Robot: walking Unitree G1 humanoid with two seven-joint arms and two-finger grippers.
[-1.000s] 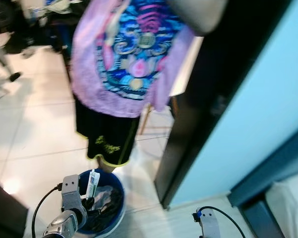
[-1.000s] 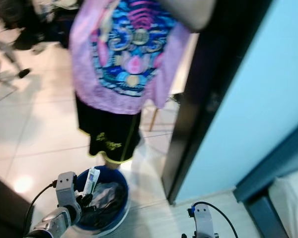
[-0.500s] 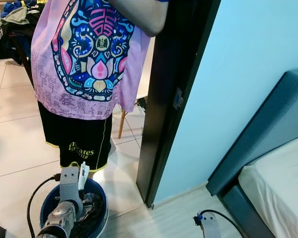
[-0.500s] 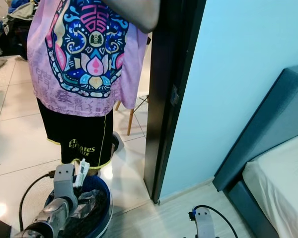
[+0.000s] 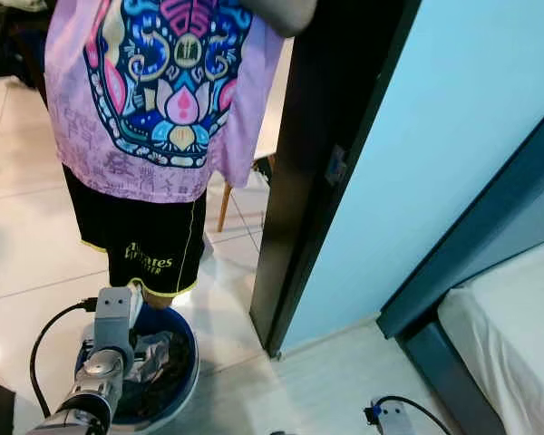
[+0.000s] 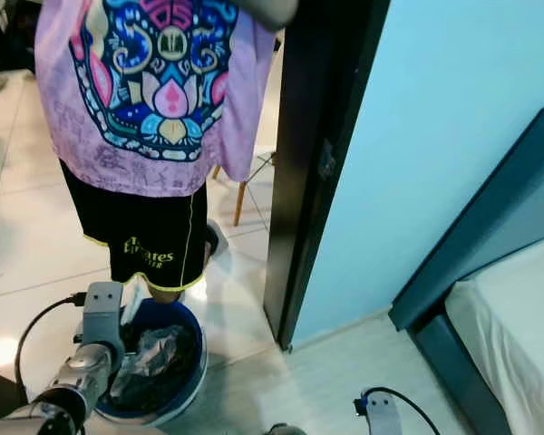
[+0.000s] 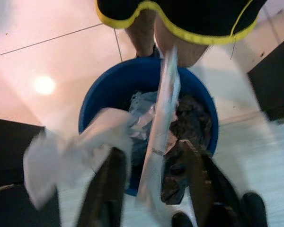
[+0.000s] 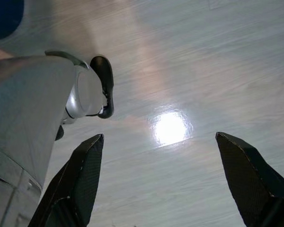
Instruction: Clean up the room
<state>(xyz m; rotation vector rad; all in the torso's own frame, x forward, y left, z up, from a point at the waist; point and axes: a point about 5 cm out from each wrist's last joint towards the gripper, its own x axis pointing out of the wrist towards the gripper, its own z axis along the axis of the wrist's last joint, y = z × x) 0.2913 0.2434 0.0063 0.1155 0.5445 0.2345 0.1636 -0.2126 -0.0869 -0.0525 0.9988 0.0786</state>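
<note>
Between left gripper [image 7: 149,189] fingers, a tube [image 7: 160,127] over bucket [image 7: 99,104].

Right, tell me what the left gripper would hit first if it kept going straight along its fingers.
Most likely the crumpled rubbish heaped in the blue bucket. The left gripper, open around a tube, points down into it. Depth is unclear, so the near rim might come first.

Just beyond my left gripper's [image 7: 149,189] fingertips, a round blue plastic bucket [image 7: 104,94] is sitting; a person's legs [image 7: 168,35] are standing behind it, a black door frame [image 5: 322,172] rising right of them.
</note>
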